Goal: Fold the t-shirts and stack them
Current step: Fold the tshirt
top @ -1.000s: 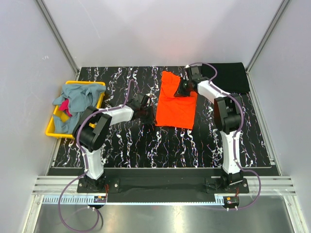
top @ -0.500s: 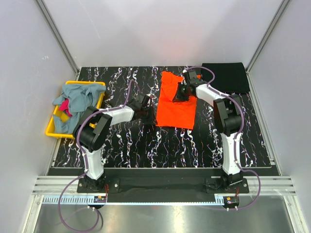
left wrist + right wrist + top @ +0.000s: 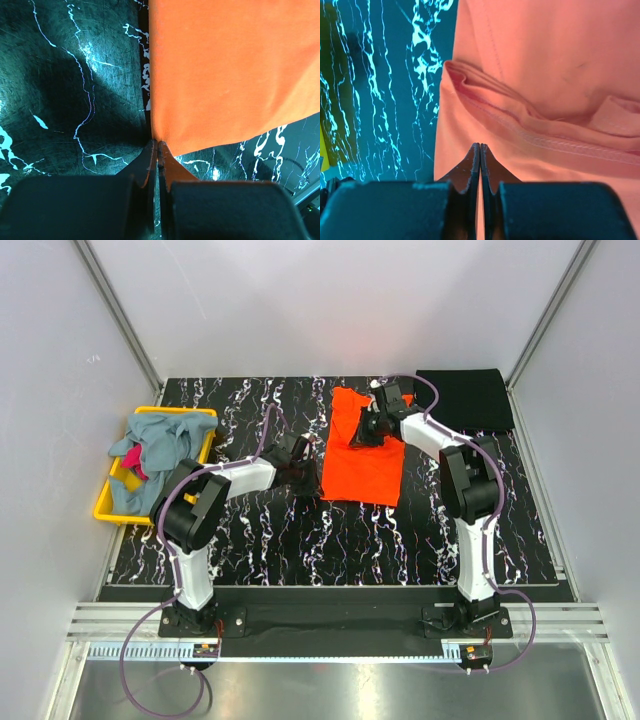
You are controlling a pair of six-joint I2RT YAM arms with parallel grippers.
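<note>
The bright orange t-shirt (image 3: 362, 465) lies flat mid-table, its upper part bunched into a fold (image 3: 530, 120). My left gripper (image 3: 306, 470) is shut right at the shirt's near left corner (image 3: 165, 137), tips (image 3: 158, 145) pinching its edge. My right gripper (image 3: 366, 430) is shut, its tips (image 3: 480, 146) resting on the upper part of the orange cloth with nothing visible between them. A folded black t-shirt (image 3: 470, 398) lies at the back right. Grey-blue (image 3: 160, 440) and magenta (image 3: 133, 462) shirts are heaped in the bin.
A yellow plastic bin (image 3: 105, 502) stands at the table's left edge. Grey walls and metal rails close in the black marbled table (image 3: 300, 540) on three sides.
My right gripper has slid leftward over the top of the orange shirt, from its middle toward its left edge. The left arm has not moved.
</note>
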